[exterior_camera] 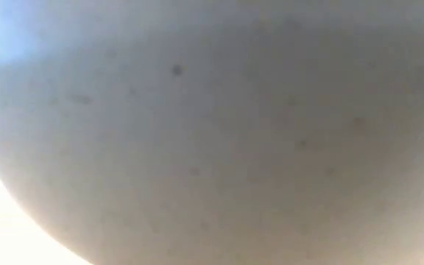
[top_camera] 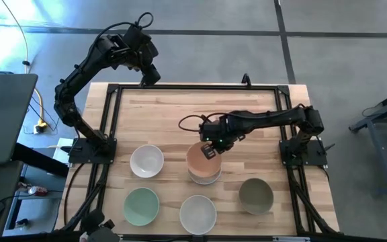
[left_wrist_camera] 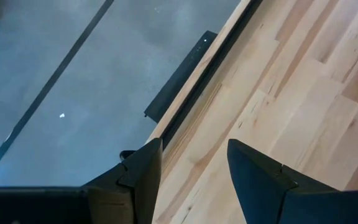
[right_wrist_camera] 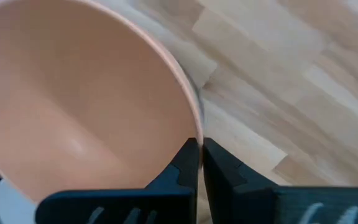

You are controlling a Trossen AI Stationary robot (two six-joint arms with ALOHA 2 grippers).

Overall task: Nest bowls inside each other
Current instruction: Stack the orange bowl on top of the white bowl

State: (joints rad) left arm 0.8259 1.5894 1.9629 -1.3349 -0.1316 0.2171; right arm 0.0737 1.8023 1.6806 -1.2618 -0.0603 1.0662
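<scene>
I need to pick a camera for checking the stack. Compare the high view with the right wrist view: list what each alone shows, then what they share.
Only the high view shows the whole table, the white bowl, the mint green bowl, a second white bowl, the olive bowl, and the left gripper open over the far table edge. Only the right wrist view shows the right gripper shut on the peach bowl's rim. Both show the peach bowl held above a white one, plus the wooden tabletop.

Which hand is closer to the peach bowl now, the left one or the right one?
Right. The right hand grips the peach bowl rim; the left hand hovers far off at the table's back edge.
</scene>
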